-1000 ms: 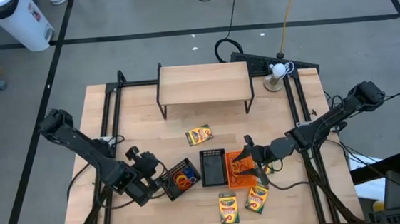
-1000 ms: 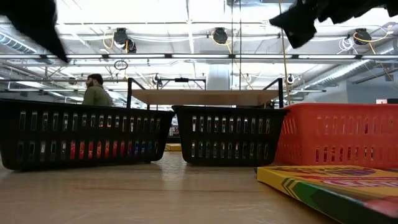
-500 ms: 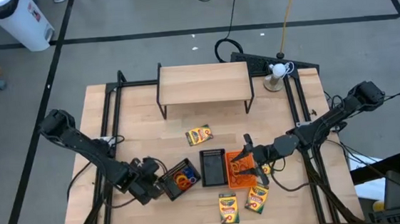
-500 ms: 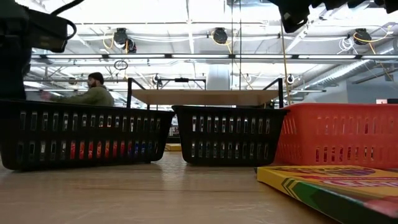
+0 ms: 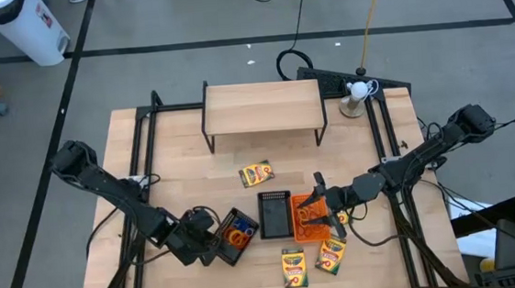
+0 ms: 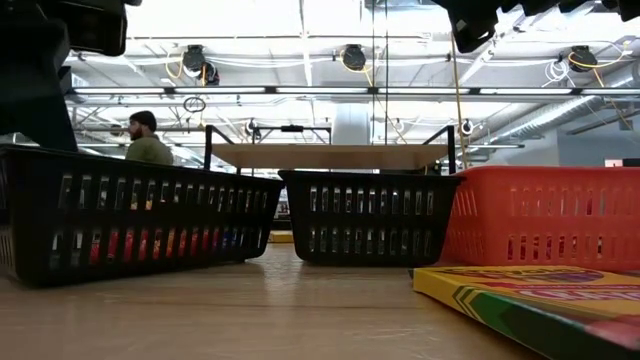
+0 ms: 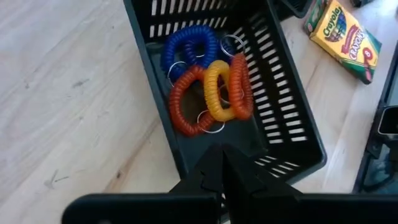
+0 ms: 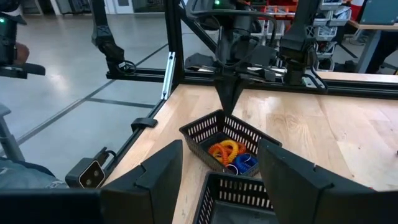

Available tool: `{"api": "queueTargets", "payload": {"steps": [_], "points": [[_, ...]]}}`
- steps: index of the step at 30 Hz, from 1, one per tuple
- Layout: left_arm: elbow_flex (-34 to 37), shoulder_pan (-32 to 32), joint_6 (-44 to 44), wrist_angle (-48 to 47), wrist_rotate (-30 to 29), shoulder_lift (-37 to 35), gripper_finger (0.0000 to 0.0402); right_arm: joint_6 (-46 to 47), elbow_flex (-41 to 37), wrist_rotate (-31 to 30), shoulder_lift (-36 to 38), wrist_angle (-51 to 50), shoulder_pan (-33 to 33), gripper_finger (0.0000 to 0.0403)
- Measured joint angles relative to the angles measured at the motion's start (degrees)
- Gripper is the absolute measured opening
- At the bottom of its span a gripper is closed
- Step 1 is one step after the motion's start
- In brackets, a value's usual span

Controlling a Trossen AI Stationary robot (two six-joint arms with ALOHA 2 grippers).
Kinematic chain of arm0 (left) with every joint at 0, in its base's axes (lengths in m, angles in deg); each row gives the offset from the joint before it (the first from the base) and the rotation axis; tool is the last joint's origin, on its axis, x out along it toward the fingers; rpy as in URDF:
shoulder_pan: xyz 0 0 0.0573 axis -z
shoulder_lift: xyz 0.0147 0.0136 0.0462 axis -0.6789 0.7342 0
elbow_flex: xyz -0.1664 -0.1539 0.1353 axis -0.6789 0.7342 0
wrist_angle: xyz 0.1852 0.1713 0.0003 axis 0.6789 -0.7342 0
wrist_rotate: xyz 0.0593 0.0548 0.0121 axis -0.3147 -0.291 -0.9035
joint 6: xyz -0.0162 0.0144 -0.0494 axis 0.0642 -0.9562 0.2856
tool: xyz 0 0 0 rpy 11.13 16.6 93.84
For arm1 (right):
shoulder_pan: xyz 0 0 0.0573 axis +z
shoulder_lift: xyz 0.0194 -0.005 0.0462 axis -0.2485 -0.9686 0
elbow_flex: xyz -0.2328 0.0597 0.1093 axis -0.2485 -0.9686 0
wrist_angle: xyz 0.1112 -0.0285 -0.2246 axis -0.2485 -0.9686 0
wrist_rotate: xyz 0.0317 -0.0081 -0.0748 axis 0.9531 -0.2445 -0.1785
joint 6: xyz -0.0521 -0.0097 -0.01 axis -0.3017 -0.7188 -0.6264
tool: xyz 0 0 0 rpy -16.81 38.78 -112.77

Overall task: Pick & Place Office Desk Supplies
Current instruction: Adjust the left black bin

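Left hand [image 5: 212,242], fingers clenched on the rim of the black mesh tray [image 5: 235,239], which sits tilted at the front left of the wooden counter [image 5: 177,178] with coiled blue, red, yellow and orange bands [image 7: 208,87] inside. Right hand [image 5: 320,205] hangs with fingers spread and nothing in them over the orange mesh tray [image 5: 312,223], which touches a second black mesh tray [image 5: 273,214]. Nearby: four yellow-and-green crayon boxes, one [image 5: 256,173] toward the light wooden shelf [image 5: 262,105], two [image 5: 294,267] at the front edge, one partly hidden under the right arm; white ball on a stand [image 5: 357,91] at the far right corner.

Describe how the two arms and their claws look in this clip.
Both arms are dark, slender and multi-jointed, with thin cables trailing from their bases. The left claw has black fingers tapering to narrow tips; the right claw has broad, flat, angular black fingers. No markings show.
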Motion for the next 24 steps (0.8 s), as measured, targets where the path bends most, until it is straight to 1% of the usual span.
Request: {"api": "queueTargets", "payload": {"steps": [3, 7, 11, 13, 16, 21, 24], "points": [[0.0, 0.0, 1.36, -1.08, 0.31, 0.0, 0.0, 0.0, 0.0, 0.0, 0.0, 0.0, 0.0, 0.0196], [0.0, 0.01, 5.13, -6.1, 0.77, 0.0, 0.0, 0.0, 0.0, 0.0, 0.0, 0.0, 0.0, 0.0196], [0.0, 0.0, 9.12, -11.76, 3.15, 0.0, 0.0, 0.0, 0.0, 0.0, 0.0, 0.0, 0.0, 0.0196], [0.0, 0.0, 10.59, -12.78, 4.54, 0.0, 0.0, 0.0, 0.0, 0.0, 0.0, -0.01, 0.0, 0.0196], [0.0, 0.0, 11.33, -11.06, 5.83, 0.0, 0.0, 0.0, 0.0, 0.0, 0.0, 0.0, 0.0, 0.0196], [0.0, -0.04, 11.38, -6.16, 9.59, 0.12, 0.0, 0.0, 0.0, 0.0, 0.0, 0.0, 0.0, 0.0196], [0.0, -0.49, 11.8, -4.27, 12.04, 1.52, 0.0, 0.0, 0.0, 0.0, 0.0, 0.0, -0.01, 0.0196]]}}
